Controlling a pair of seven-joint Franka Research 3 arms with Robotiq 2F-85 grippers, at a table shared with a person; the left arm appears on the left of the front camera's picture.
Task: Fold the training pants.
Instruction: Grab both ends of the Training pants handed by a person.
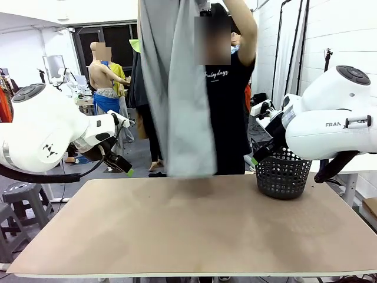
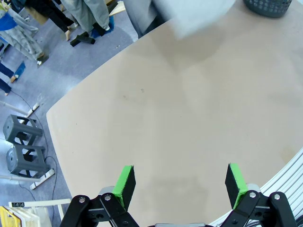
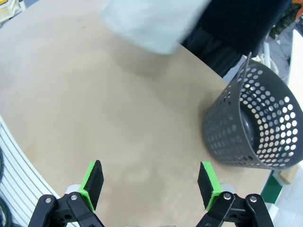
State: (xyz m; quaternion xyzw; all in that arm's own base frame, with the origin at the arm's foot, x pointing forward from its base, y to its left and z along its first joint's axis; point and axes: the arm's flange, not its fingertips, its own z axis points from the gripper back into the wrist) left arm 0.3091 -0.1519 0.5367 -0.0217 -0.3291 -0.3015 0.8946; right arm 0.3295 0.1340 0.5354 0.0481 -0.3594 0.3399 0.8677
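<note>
Grey jersey training pants (image 1: 177,88) hang with their long axis vertical from the person's raised arm (image 1: 246,29) in the front view, lower end just above the table's (image 1: 177,236) far edge; you can read "FRAN" on the right arm (image 1: 330,127). Left wrist view: your left gripper (image 2: 180,182) stands wide, empty. Right wrist view: right gripper (image 3: 151,178) equally wide, empty, near the black mesh basket (image 3: 251,127).

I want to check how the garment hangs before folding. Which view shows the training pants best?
The front view: the training pants hang lengthwise, held up by the person's raised arm, hem near the table. Each wrist view catches a blurred lower end of them at its top edge.
</note>
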